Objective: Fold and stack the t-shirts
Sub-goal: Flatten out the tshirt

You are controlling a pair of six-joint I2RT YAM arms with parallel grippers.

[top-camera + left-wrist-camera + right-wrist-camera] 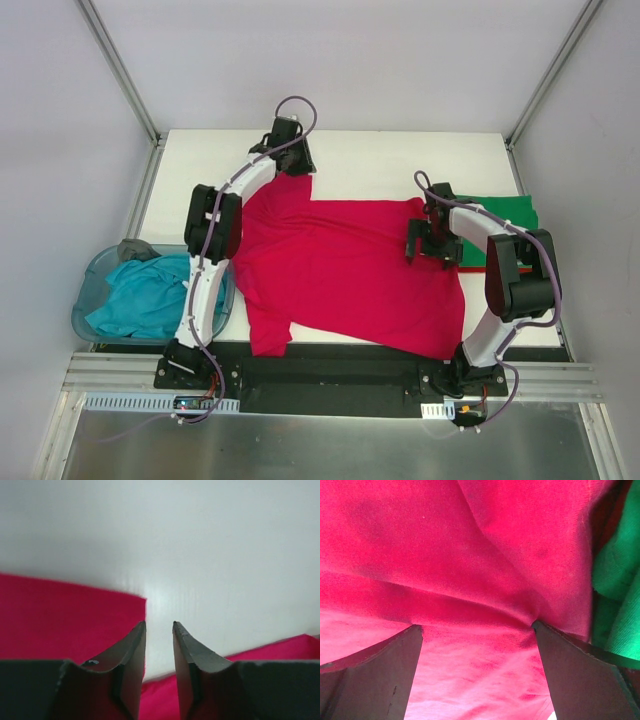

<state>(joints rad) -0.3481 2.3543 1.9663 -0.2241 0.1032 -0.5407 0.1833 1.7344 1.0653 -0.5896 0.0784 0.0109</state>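
Note:
A crimson red t-shirt (350,270) lies spread over the middle of the white table (380,165), one sleeve hanging at the near edge. My left gripper (296,168) is at the shirt's far left corner. In the left wrist view (159,624) its jaws stand a narrow gap apart with only bare table between the tips, and red cloth (60,615) lies beside and below. My right gripper (430,238) is at the shirt's right edge. In the right wrist view (477,626) it is wide open and pressed into the red cloth (470,540). A folded green t-shirt (503,214) lies at the right and also shows in the right wrist view (615,580).
A translucent blue tub (92,290) stands off the table's left side and holds a teal t-shirt (150,297) and a bit of grey cloth (137,249). Metal frame posts stand at the back corners. A black rail runs along the near edge.

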